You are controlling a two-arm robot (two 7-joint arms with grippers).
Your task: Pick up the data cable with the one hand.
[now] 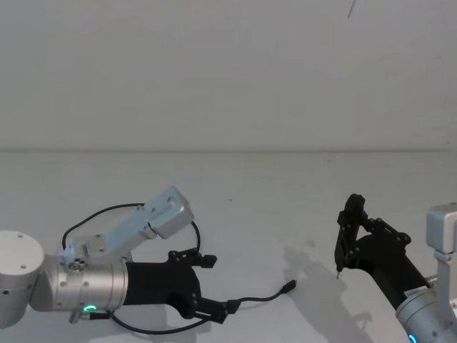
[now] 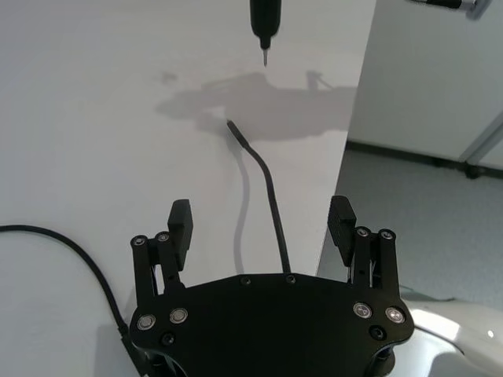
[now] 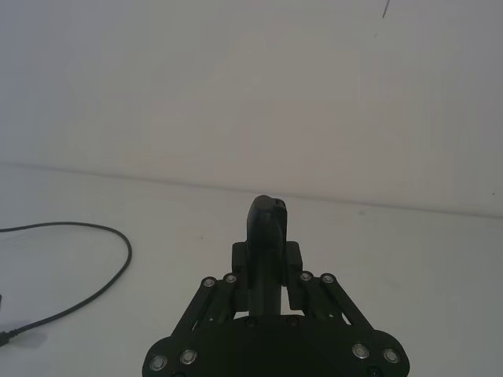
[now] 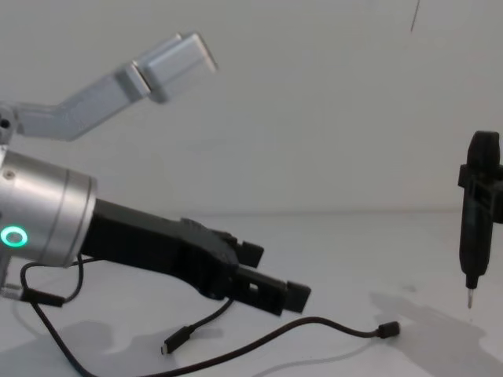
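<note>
Lower left, the black angular left gripper (image 1: 216, 284) gapes wide over the thin black data cable (image 2: 272, 200) on the white counter (image 1: 285, 214); lower right, the black right gripper (image 1: 341, 257) stands closed on a slim black tool.

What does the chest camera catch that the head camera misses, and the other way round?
The chest view adds a second small black plug of the long thin black data cable, lying beneath the open, angular black left gripper. The head view adds the cable's loop arching behind the left arm. Both share that gripper, the cable's far plug and the slim, upright, metal-tipped black tool in the right gripper, parked to the right.
</note>
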